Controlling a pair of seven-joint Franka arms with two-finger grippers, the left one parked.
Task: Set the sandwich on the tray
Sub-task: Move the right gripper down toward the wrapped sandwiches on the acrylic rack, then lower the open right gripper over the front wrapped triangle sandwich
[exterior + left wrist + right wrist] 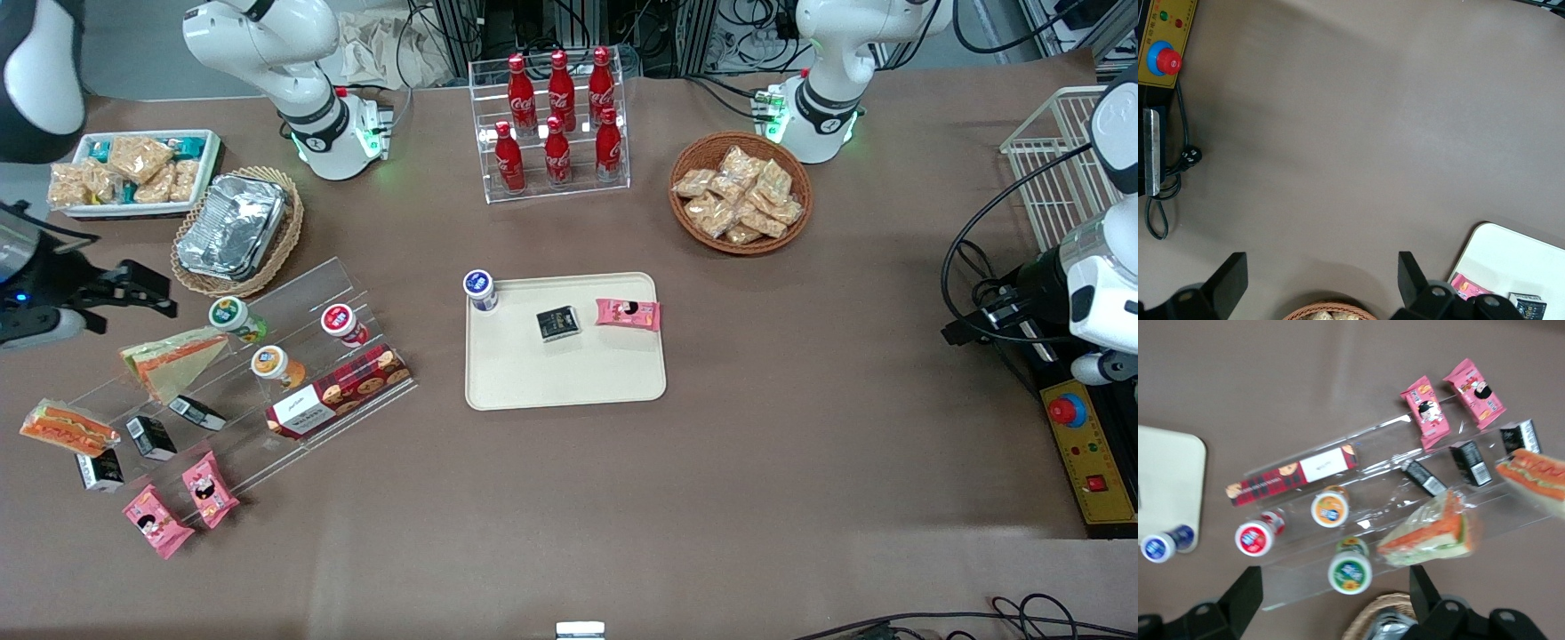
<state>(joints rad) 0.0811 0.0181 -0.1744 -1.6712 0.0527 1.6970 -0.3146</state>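
A: Where's the end effector [142,293] sitting?

B: At the working arm's end of the counter [800,462], above the clear stepped rack [258,373], fingers [1238,593] spread wide with nothing between them.

A: And the sandwich [68,428]?

B: On the counter at the rack's outer end, just beside a small black carton [100,469], nearer the front camera than the end effector. A larger pale wedge [171,357] lies on the rack itself; from the wrist it shows orange and green layers [1431,533].

A: The tray [551,378]?

B: Mid-counter, well apart from the sandwich. It carries a blue-lidded cup [480,290] at one corner, a black packet [558,323] and a pink snack pack [628,313].
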